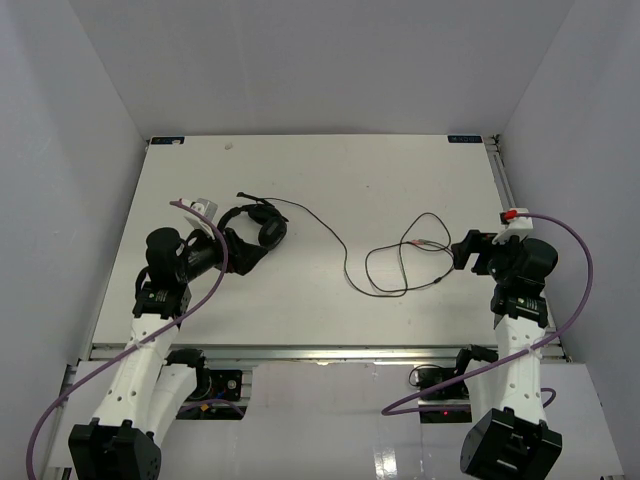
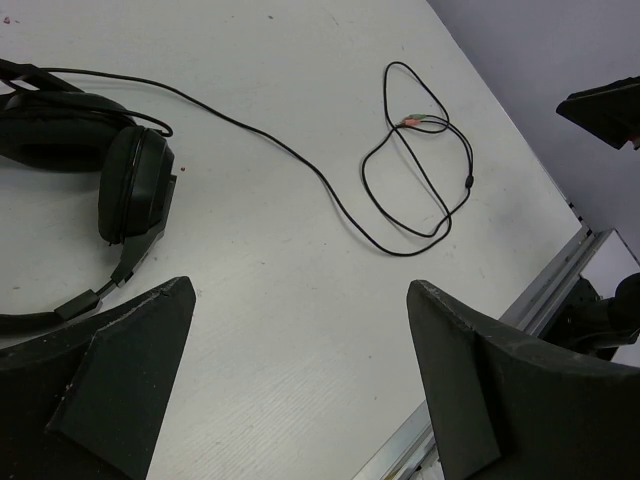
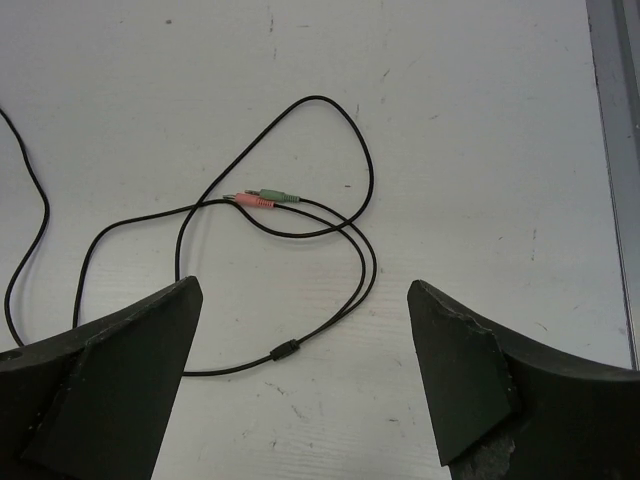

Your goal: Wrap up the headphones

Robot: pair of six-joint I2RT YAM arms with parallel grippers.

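Note:
The black headphones (image 1: 258,232) lie on the white table at the left, earcups close together. Their thin black cable (image 1: 345,255) runs right and ends in loose loops (image 1: 405,262). My left gripper (image 1: 236,252) is open and empty right beside the headphones. In the left wrist view (image 2: 300,290) an earcup (image 2: 135,185) lies just ahead and left of the fingers, apart from them. My right gripper (image 1: 462,250) is open and empty at the loops' right end. In the right wrist view (image 3: 305,290) it hovers over the loops, with the pink and green plugs (image 3: 262,198) ahead.
The table's metal front rail (image 1: 320,352) runs along the near edge, and another rail (image 3: 612,150) along the right side. White walls enclose the table on three sides. Purple arm cables (image 1: 575,250) hang by both arms.

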